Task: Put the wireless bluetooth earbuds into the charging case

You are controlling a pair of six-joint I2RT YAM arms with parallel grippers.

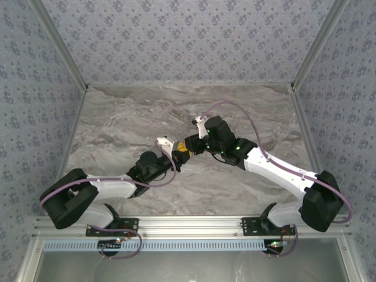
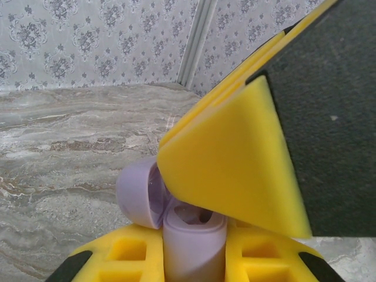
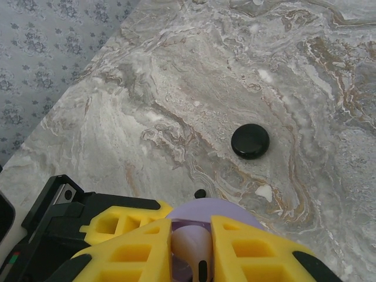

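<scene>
2 grippers, meeting tip to tip over the middle of the marble table (image 3: 176, 88).

Item 1: left gripper (image 2: 194, 258). Its yellow fingers are clenched on the body of a lilac container (image 2: 194, 241), which stands between them with its hollow facing up. The container's round lid (image 2: 136, 197) hangs open to the left and is tilted.

Item 2: right gripper (image 3: 189, 235). Its yellow fingers are drawn close, pinching a pale lilac piece (image 3: 187, 247) that fills the narrow gap. In the left wrist view 1 of these fingers (image 2: 235, 170) slants down from the upper right, and its tip is at the mouth of the lilac container.

Item 3: charging case (image 3: 250, 141). It is a black round puck, closed, lying flat on the bare marble, beyond the right gripper's fingertips and apart from both grippers.

Item 4: 1 earbud (image 3: 200, 193). It is a tiny black piece on the marble, just beyond the lilac rim in the right wrist view, between the gripper and the charging case. It lies nearer the gripper and touches neither.

Item 5: surround. Patterned grey wallpaper panels (image 1: 188, 35) stand on 3 sides of the table.
</scene>
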